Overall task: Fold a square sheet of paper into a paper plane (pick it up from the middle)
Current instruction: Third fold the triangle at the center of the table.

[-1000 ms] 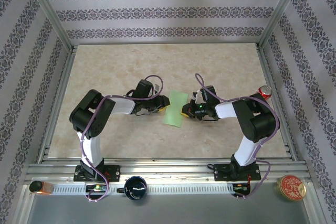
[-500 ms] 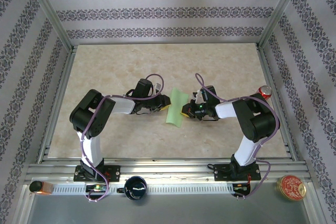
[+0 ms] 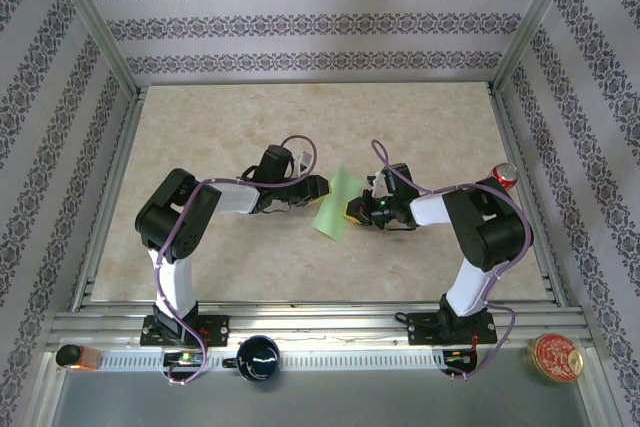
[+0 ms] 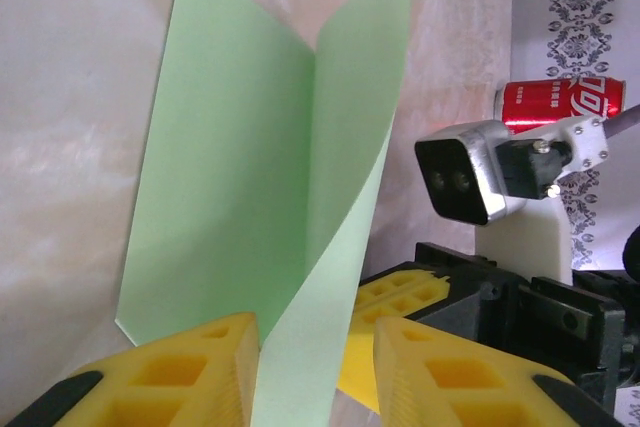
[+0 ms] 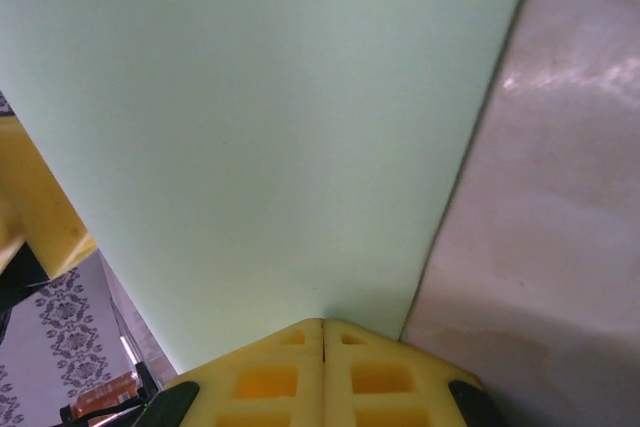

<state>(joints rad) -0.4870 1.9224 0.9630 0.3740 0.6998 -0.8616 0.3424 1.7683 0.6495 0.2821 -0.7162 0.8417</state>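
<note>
While our right gripper (image 5: 322, 332) pinches the square sheet of paper (image 4: 240, 177), our left gripper (image 4: 315, 345) straddles its flap. Its fingers stand apart.

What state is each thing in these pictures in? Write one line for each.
square sheet of paper: creased down the middle, one half raised.
left gripper: open, astride the raised half.
right gripper: shut on the sheet's edge.
soda can: upright.
mug: upright, mouth up.
</note>
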